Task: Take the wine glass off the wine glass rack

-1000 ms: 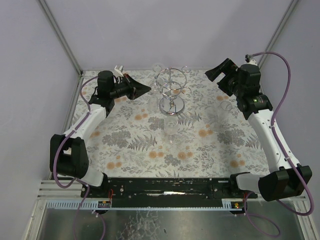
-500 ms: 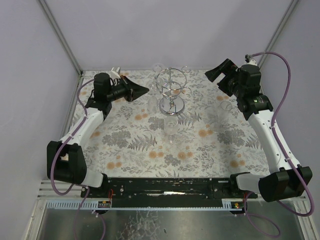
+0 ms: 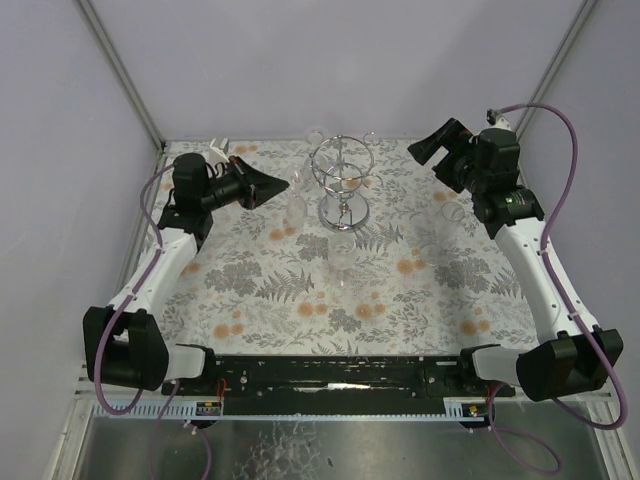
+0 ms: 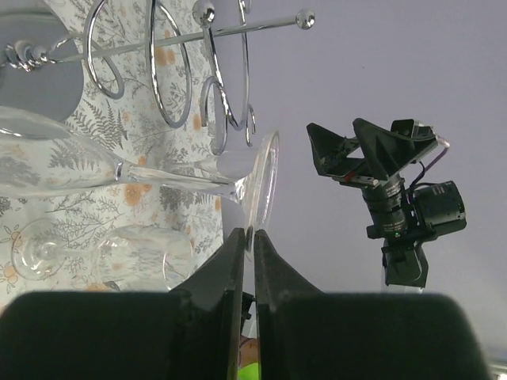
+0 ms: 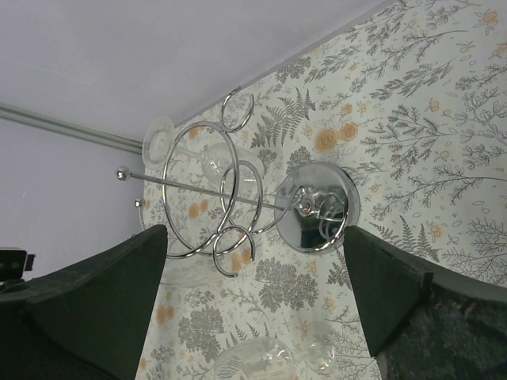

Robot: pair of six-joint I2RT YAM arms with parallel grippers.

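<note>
**1. Wine glass** (image 4: 158, 174): inverted, foot up and bowl down, pinched by the rim of its foot. Hanging just beside the outermost ring of the wine glass rack (image 3: 343, 212), on the rack's left side. In the top view (image 3: 297, 203), separated from the wire by a thin gap. In the left wrist view, just clear of the rings.

**2. Change over the last 1 s:** carried leftward, away from the central post, together with the withdrawing left arm; elbow and wrist now nearer the left wall. Judged as the removal step nearly complete. Probably already out of its ring, leaving only a further retreat and a set-down.

**3. Left gripper** (image 4: 248, 235): fingers (image 4: 210, 277) closed to a hairline slit on the glass foot, with nothing else in the grasp. Forearm stretched along the left edge of the table, wrist roughly level, tips pointing right toward the rack.

**4. Right gripper** (image 5: 255, 237): spread wide, holding nothing. Raised at the far right corner (image 3: 432, 152), aimed at the rack and well apart from it.

**5. Surroundings:** 1 hanging glass (image 5: 214, 161) on a far ring. 1 standing glass (image 3: 343, 250) on the floral table cover (image 3: 420, 300), just in front of the rack base.
</note>
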